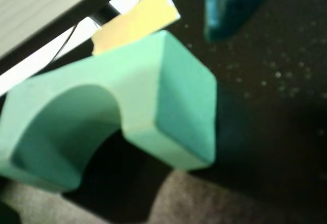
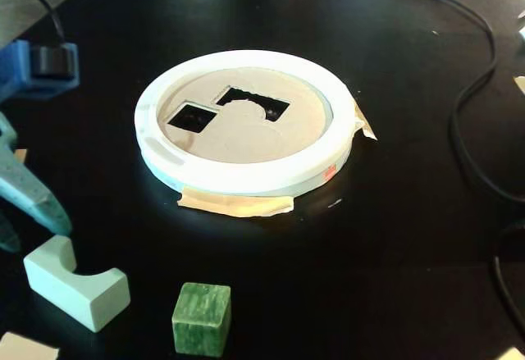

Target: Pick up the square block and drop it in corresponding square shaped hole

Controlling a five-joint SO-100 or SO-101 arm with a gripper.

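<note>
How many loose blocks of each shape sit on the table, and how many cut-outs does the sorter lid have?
Dark green cube block: 1
Pale green arch block: 1
Square hole in the white round sorter lid: 1
Arch-shaped hole in that lid: 1
Total: 2 blocks, 2 holes.

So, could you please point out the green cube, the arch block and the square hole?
green cube (image 2: 201, 317), fixed view, on its front face.
arch block (image 2: 78, 284), fixed view, on its pale side below the curve.
arch block (image 1: 184, 112), wrist view, on its flat end face.
square hole (image 2: 193, 117), fixed view, on the dark opening.
</note>
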